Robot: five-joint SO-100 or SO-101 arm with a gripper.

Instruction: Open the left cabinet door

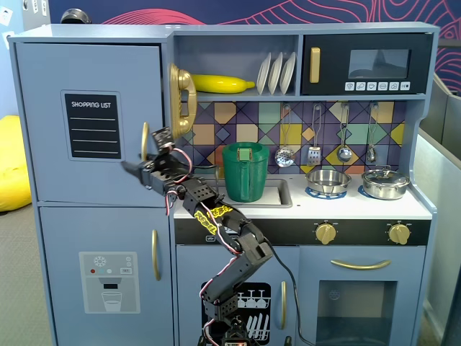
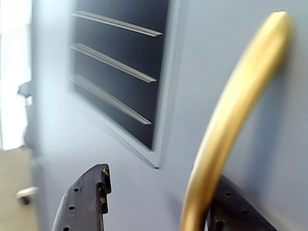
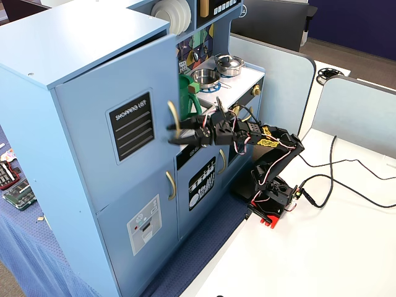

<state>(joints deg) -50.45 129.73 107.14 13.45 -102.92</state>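
The left cabinet door (image 1: 43, 108) is the upper blue-grey door with the black "SHOPPING LIST" panel (image 1: 91, 125) and a vertical gold bar handle (image 1: 144, 141). It looks shut or barely ajar; I cannot tell which. My gripper (image 1: 137, 166) is open at the lower part of the handle. In the wrist view the handle (image 2: 231, 106) stands between the jaws of the gripper (image 2: 161, 175): one finger (image 2: 86, 202) is left of it and apart, the other (image 2: 236, 207) lies behind it against the door (image 2: 202, 48). The other fixed view shows the gripper (image 3: 176, 133) at the handle (image 3: 175, 114).
Below is the dispenser door (image 1: 108, 281) with its own gold handle (image 1: 155, 254). A gold toy phone (image 1: 181, 99) and a green jug (image 1: 245, 171) stand just right of the arm. The arm's base (image 3: 269, 204) sits on a white table with cables (image 3: 346, 179).
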